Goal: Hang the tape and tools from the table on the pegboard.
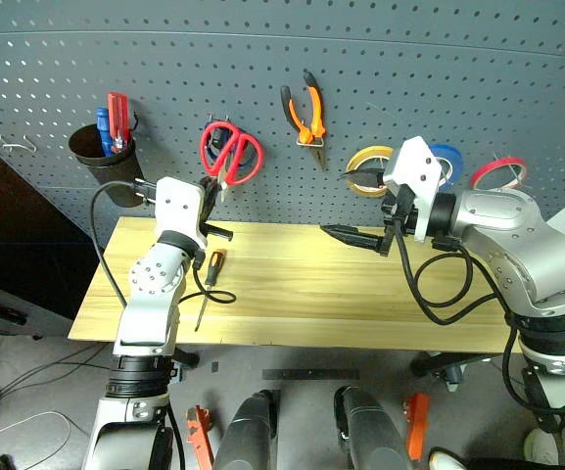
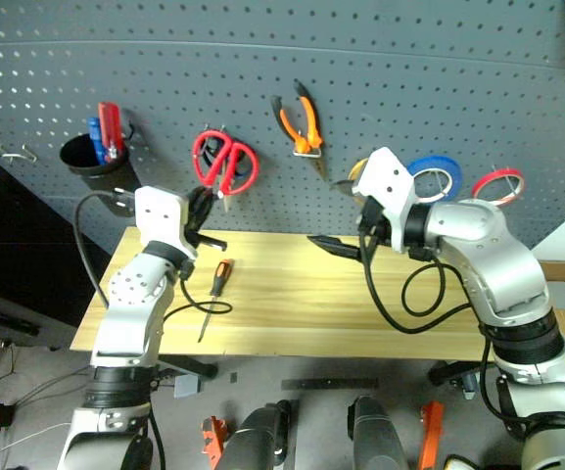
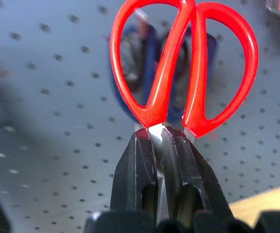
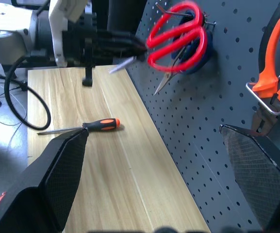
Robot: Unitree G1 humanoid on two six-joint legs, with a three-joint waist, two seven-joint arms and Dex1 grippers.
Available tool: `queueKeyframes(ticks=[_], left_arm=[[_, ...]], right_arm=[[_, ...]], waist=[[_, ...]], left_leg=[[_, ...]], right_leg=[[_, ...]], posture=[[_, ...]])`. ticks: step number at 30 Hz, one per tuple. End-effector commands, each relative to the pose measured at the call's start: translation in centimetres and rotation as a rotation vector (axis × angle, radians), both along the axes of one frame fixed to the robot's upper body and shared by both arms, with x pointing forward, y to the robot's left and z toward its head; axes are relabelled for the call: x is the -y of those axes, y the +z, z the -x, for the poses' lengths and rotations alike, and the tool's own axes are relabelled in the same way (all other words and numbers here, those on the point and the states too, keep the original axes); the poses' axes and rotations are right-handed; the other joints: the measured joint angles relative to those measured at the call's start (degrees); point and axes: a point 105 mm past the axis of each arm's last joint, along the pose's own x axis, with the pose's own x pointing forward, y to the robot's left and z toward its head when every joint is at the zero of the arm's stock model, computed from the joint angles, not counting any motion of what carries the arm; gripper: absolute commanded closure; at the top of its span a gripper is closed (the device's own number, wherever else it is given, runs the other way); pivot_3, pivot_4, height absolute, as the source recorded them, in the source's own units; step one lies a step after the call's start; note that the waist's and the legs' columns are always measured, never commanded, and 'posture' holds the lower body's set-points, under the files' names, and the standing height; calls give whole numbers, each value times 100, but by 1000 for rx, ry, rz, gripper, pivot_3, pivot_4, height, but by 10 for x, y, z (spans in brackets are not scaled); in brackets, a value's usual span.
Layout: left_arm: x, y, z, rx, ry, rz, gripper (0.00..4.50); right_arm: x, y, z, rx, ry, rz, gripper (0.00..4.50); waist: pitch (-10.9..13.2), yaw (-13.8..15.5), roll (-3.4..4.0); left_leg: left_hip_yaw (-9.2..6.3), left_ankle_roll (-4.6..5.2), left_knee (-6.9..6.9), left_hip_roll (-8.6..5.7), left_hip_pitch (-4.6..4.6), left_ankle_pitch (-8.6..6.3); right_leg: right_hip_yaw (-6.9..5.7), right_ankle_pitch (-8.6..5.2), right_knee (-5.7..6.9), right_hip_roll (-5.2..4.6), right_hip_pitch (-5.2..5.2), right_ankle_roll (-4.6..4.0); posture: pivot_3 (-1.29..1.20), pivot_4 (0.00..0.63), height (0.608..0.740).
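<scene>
Dark grey pegboard (image 1: 439, 69) fills the upper half of the head views, with the light wood desk (image 1: 292, 294) across the middle. By my reading the task is well along: the orange-and-black pliers (image 1: 306, 116) hang on a hook at upper centre, and the yellow tape (image 1: 368, 161) sits on the board to their right, partly covered by the right arm, beside a blue roll (image 1: 448, 157) and a red roll (image 1: 499, 172). The red-handled scissors (image 1: 231, 153) are at the board left of centre; the left hand (image 3: 160, 145) is clamped shut on their blades, and the right wrist view shows the handles at a hook, though whether they are fully seated is hard to tell. The right hand (image 1: 360, 208) hovers wide open and empty above the desk. Still left is the screwdriver (image 1: 211, 277), lying on the desk at left of centre. A black cup (image 1: 101, 155) at upper left holds other tools, only their tops visible.
</scene>
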Motion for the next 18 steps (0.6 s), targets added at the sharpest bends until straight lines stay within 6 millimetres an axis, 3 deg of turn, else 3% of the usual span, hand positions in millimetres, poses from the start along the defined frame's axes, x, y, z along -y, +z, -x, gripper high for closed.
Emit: queueKeyframes(ticks=[1, 4, 9, 13, 18], left_arm=[[6, 0, 7, 5, -43, -13, 3588], [2, -22, 9, -79, -9, -27, 2626], [-12, -85, 23, -359, 70, 48, 980], [-41, -119, 24, -584, 202, 152, 980], [-77, -135, 13, -756, 314, 201, 980]], right_arm=[[-7, 23, 8, 76, 25, -58, 0], [-16, 23, 11, 56, 49, -93, 0], [-31, 4, 16, -35, 49, -113, 0], [-44, -20, 12, -191, -54, -138, 0], [-61, -34, 12, -337, -122, -144, 0]], waist=[[0, -8, 0], [0, -32, 0], [0, -47, 0], [1, -46, 1], [2, -51, 1]], left_leg=[[0, 0, 0, 0, 0, 0], [0, 0, 2, 0, 0, 0], [-1, 1, 1, -1, 1, -1], [-8, 1, 7, -1, 1, 0], [-13, 1, 20, 0, 3, 1]], right_leg=[[0, 0, 1, 0, 0, 0], [2, 0, 7, 0, -2, 0], [5, 0, 18, 0, -7, 0], [2, -1, 30, 1, -8, 0], [-2, -2, 48, 7, -10, 0]], posture=[[-110, 225, 740], [-111, 230, 740], [-109, 241, 740], [-103, 257, 740], [-101, 276, 740]])
